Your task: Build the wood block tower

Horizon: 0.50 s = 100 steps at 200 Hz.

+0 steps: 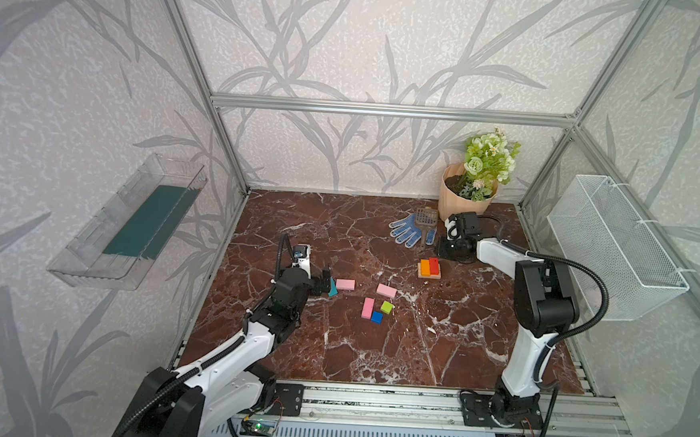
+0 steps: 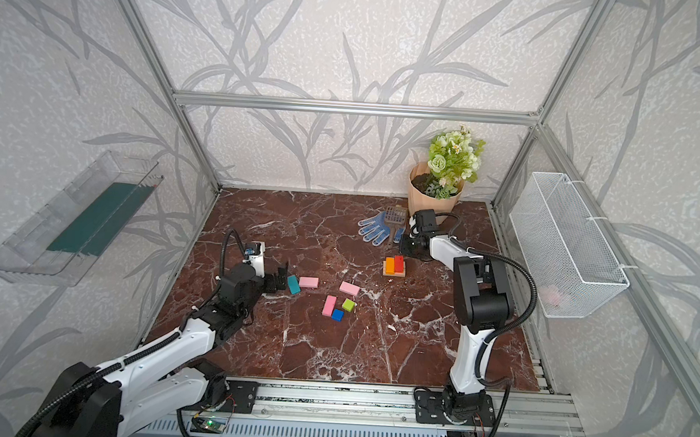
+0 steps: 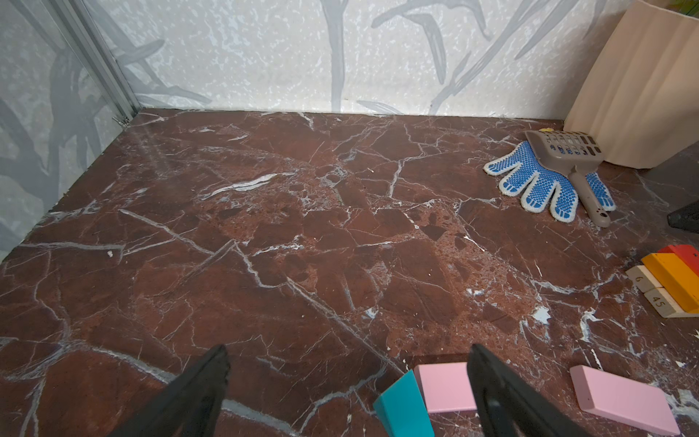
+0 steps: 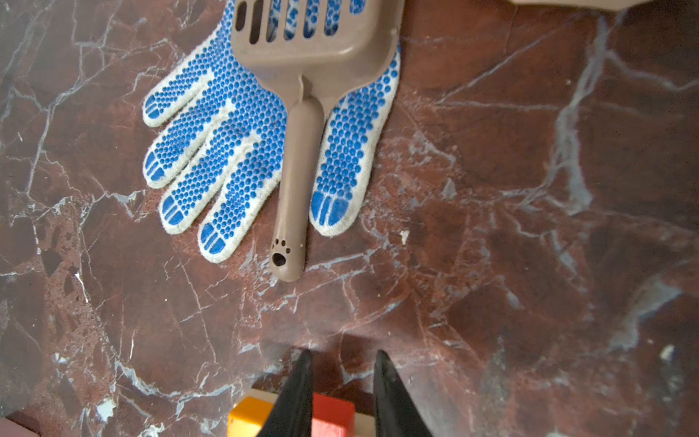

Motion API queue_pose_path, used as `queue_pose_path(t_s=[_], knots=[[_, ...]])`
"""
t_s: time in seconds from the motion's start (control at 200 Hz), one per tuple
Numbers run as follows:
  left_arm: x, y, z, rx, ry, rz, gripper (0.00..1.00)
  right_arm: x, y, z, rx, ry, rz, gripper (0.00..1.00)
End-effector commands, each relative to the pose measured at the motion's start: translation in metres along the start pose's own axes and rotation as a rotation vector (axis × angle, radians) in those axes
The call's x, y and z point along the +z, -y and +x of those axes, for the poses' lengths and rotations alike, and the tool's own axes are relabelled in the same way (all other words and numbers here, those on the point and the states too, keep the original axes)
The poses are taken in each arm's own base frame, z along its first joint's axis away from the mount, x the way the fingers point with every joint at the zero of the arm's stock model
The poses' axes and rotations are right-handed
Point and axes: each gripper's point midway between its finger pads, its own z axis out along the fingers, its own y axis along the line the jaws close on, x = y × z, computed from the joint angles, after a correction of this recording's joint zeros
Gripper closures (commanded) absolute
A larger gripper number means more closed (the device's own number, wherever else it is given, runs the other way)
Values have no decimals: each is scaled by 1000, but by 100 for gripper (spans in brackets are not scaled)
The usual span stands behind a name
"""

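Our left gripper [image 3: 350, 353] has its fingers spread wide. The teal block [image 3: 404, 410] sits between them, nearer one finger, and a pink block [image 3: 444, 386] beside it looks to touch it. We think the job now is to grab the teal block alone, so we should move over until it sits in the middle, then close slowly and not pinch the pink one too. Our right gripper [image 4: 344, 353] has its fingers close together near the red block [image 4: 331, 418], not around it. That red block lies by the orange block [image 1: 425, 267] on the tower [image 1: 428, 276], near the glove [image 1: 408, 230].
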Motion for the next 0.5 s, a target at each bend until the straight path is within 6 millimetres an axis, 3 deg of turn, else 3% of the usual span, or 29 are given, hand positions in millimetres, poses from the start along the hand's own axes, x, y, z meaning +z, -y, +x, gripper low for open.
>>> queue_pose_path(t_s=[0.0,0.495], knots=[[-2,1,-8,6,29,-1,1,3,-1,4,-12,-36,12,72],[-3,1,-8,5,32,-1,1,3,0,14,-5,-71,12,72]])
